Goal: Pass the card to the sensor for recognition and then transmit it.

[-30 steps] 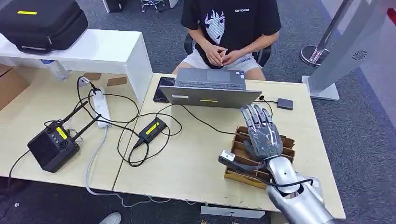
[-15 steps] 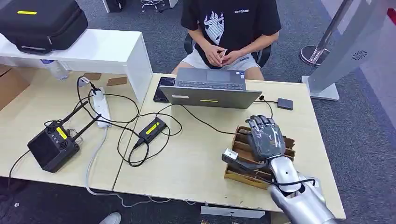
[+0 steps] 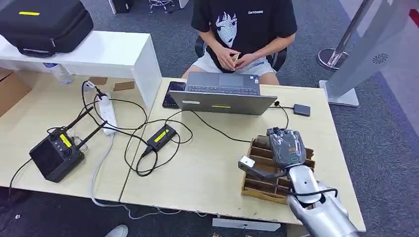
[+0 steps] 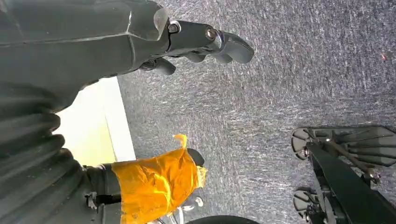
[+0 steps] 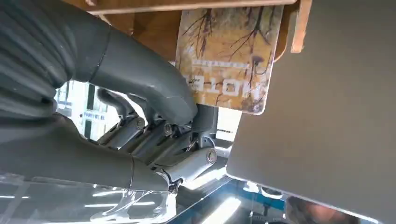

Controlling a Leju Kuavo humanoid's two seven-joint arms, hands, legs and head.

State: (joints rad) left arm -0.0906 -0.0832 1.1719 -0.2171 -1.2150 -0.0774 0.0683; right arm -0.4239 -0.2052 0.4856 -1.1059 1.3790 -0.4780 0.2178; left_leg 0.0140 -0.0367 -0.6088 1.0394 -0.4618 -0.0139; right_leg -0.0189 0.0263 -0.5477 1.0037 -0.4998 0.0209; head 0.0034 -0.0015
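Grey fingers of the right hand [image 3: 285,146] curl down into the far end of the wooden slotted rack [image 3: 257,185], thumb and fingers closing on the yellow card [image 5: 228,56] that stands in a slot; whether the pinch is firm cannot be told. A loose grip could drop the card or snag it on a divider. The left hand [image 4: 140,32] hangs over carpet, fingers curled, holding nothing. Beyond stand the laptop [image 3: 222,94], its cable [image 3: 217,129], and a small dark pad [image 3: 301,109].

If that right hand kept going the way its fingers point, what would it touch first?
Most likely the card standing in the wooden rack: the right hand curls down over the slots, thumb already at the card's edge. Whether it touches yet, I cannot tell.
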